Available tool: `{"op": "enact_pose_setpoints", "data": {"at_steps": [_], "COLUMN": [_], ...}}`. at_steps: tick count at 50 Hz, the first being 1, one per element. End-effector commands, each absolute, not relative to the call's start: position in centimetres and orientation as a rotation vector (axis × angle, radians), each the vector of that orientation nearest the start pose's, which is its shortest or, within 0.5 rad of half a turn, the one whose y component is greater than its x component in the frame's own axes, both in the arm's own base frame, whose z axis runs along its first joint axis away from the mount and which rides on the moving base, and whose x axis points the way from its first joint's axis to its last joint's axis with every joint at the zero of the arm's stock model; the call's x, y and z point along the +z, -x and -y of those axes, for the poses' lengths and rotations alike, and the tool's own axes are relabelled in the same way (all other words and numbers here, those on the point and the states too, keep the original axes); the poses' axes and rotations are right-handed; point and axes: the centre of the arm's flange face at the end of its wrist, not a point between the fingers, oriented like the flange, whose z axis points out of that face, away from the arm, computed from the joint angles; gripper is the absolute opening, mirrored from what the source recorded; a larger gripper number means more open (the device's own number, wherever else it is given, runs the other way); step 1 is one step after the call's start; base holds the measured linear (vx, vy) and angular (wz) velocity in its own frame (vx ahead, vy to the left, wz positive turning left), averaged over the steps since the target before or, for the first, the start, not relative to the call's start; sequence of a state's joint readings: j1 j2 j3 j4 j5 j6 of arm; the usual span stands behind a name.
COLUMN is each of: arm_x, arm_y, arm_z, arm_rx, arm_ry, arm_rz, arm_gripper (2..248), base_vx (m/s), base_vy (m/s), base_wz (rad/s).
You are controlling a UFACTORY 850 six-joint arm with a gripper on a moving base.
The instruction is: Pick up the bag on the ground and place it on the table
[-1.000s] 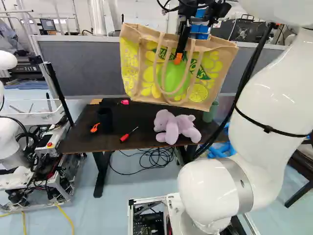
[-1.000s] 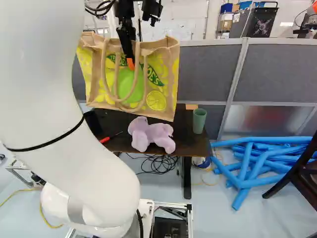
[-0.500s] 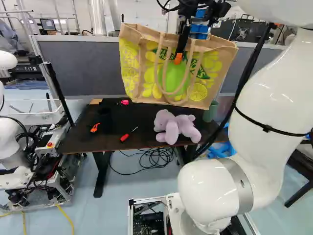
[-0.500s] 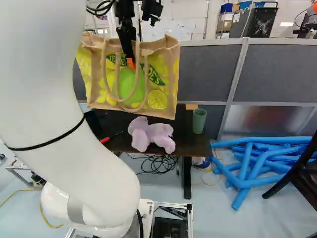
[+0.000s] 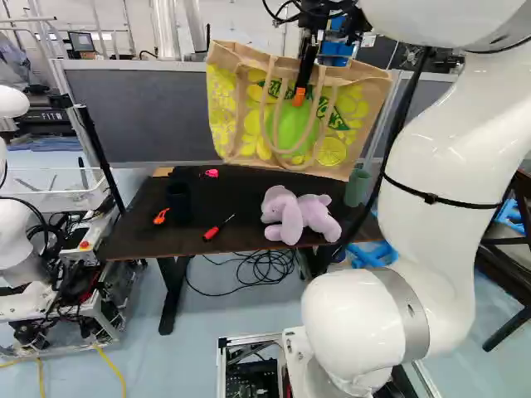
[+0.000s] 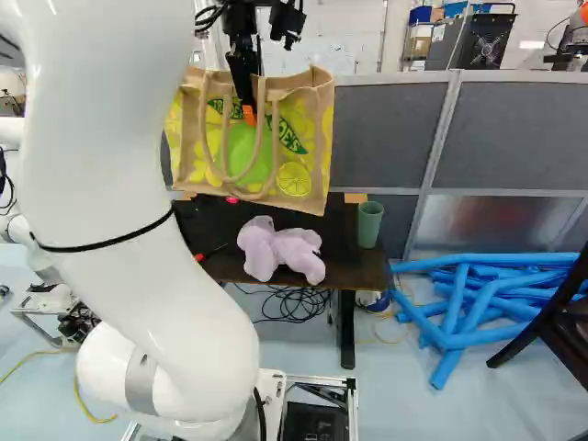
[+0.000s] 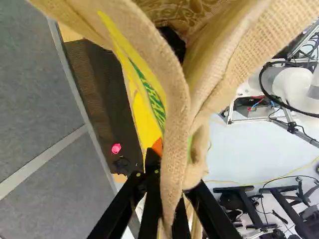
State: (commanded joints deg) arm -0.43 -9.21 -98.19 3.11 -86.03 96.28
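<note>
Left base view shows the gripper [image 5: 300, 95] with the bag [image 5: 228, 116] hanging higher than the table [image 5: 187, 241]. Its jaws pinch the bag's fabric.

A purple plush toy [image 5: 300, 217] lies between a red-handled screwdriver [image 5: 218, 229] and an upright green cup [image 6: 369, 225]. A dark cup [image 5: 177, 201] stands near the screwdriver, a small orange object [image 5: 161, 216] just beside it. Black cable [image 5: 267, 269] lies coiled below. Blue tubes [image 6: 459, 303] are heaped at the right of the right base view; a grey partition [image 6: 514, 138] stands behind.
</note>
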Motion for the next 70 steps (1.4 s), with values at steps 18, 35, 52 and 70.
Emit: {"op": "enact_pose_setpoints", "data": {"at_steps": [18, 35, 52, 70], "arm_x": [80.1, 80.1, 80.0, 79.9], "arm_y": [-52.9, -55.9, -58.7, -61.2], "arm_z": [0.5, 1.0, 1.5, 2.1], "arm_rx": [-0.008, -0.03, -0.045, -0.042], "arm_ry": [2.016, 1.996, 1.982, 1.978], "arm_rz": [-2.296, -2.292, -2.291, -2.298], "arm_gripper": [21, 21, 21, 21], "base_vx": [0.0, 0.0, 0.0, 0.0], "base_vy": [0.0, 0.0, 0.0, 0.0], "base_wz": [0.0, 0.0, 0.0, 0.0]}}
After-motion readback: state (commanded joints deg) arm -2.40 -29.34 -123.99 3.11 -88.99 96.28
